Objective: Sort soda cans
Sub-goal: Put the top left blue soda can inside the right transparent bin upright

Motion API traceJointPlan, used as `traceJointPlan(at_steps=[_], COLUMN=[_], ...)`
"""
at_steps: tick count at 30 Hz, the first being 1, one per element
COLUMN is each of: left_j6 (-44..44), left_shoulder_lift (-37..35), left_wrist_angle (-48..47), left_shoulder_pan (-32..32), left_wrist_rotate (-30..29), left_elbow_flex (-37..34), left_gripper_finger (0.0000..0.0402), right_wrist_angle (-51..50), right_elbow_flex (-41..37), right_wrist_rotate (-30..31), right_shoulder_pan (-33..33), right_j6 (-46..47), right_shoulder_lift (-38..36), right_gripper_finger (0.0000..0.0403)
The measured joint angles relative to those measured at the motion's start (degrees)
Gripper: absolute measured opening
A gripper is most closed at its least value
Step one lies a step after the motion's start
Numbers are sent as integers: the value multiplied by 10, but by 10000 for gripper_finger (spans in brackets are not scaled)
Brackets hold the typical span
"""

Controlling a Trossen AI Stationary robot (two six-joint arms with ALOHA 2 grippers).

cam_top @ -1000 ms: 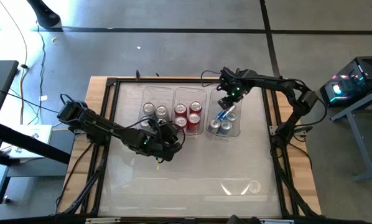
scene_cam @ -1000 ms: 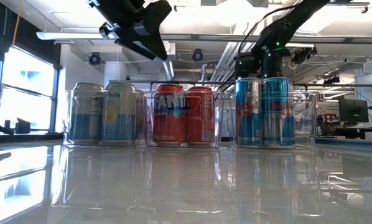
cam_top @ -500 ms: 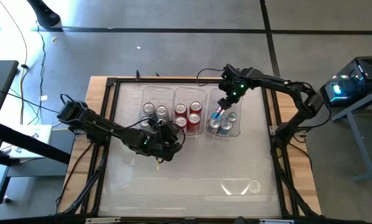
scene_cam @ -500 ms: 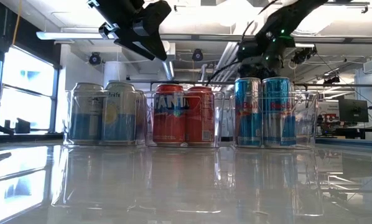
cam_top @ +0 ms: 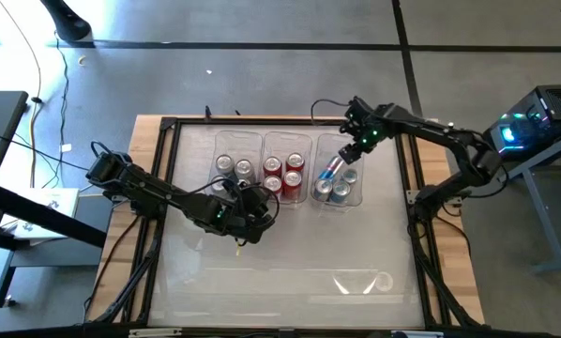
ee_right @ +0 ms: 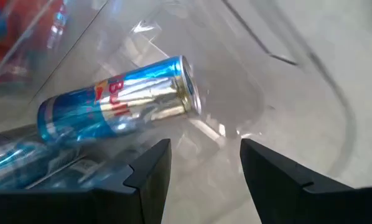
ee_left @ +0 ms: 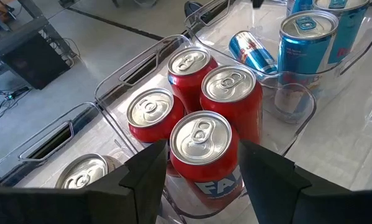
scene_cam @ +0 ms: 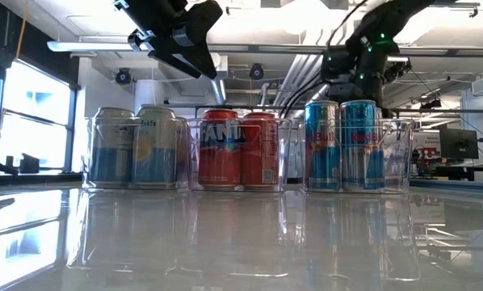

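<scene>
Only partial lettering — "FA" on red can [ee_left: 206, 155].

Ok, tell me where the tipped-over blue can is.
The tipped-over blue can lies on its side in the right-hand clear bin in the high view, just behind two of the three upright blue cans, with the right tool above it.

Past the left gripper [ee_left: 201, 171], whose two dark fingers [ee_left: 145, 177] stand apart with nothing between them, four red cans [ee_left: 214, 109] stand upright and close together in a clear bin [ee_left: 120, 68]. The nearest one sits beyond the fingers' tips. In the next bin [ee_left: 301, 115] a blue can [ee_left: 307, 37] stands upright, and another blue can [ee_left: 251, 53] lies on its side behind it. A silver can top [ee_left: 83, 173] shows at the other side.
</scene>
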Motion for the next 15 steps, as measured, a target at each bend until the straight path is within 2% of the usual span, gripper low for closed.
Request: traceJointPlan(at_steps=[6, 15], left_j6=[0, 0], left_shoulder_lift=[0, 0], left_wrist_angle=[0, 0], left_shoulder_pan=[0, 0], left_wrist_rotate=[0, 0], left_elbow_flex=[0, 0], left_gripper_finger=[190, 190], right_wrist_angle=[99, 181], right_elbow_flex=[-67, -124], right_wrist_rotate=[-14, -56], right_shoulder_pan=[0, 0], right_j6=[21, 14], right_shoulder_lift=[1, -3], right_gripper_finger=[187, 187])
